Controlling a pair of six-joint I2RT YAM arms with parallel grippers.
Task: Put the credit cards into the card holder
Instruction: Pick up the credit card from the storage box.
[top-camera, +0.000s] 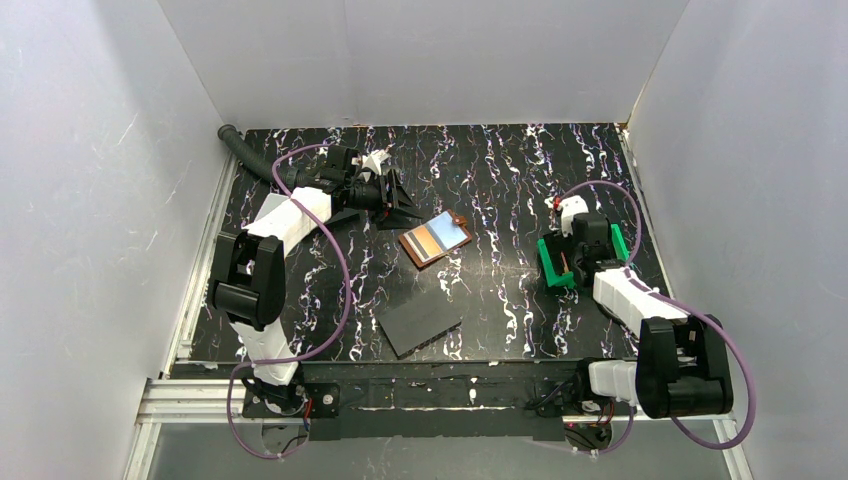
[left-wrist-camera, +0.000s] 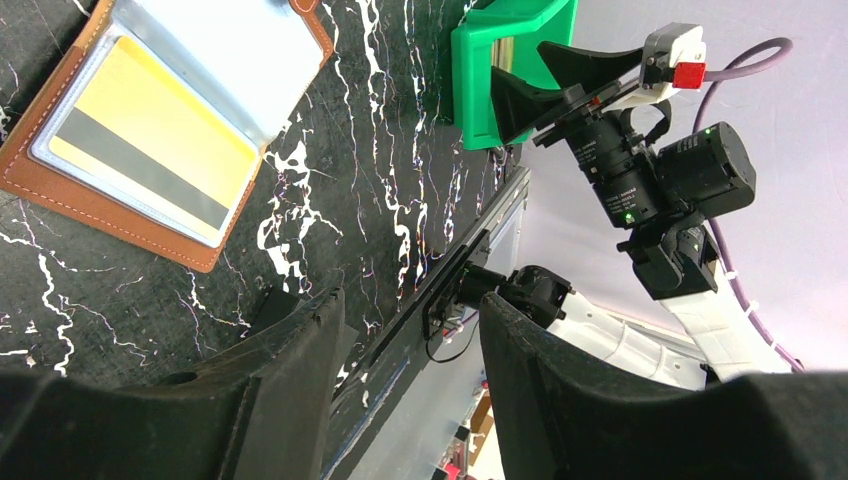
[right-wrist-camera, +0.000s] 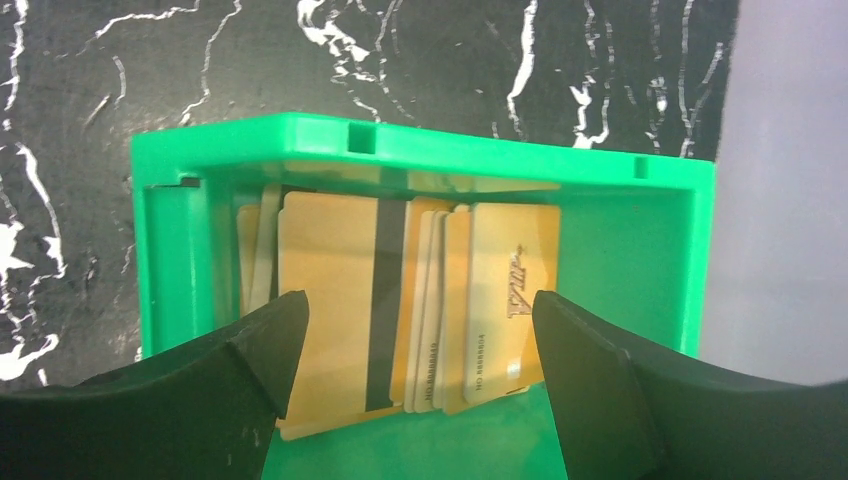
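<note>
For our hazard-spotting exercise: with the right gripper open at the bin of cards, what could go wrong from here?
The credit cards stand packed together in the green bin, so the right gripper may pinch several at once. The card holder lies loose, unheld by the left gripper; it could slide.

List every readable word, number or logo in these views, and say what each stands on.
Nothing reads for certain.
Rightmost credit card, in the green bin: embossed logo, sideways, too blurred to read.
Its lower edge and its neighbour's: embossed digits, too small to read.
Yellow card in the card holder: magnetic stripe only, no text.
</note>
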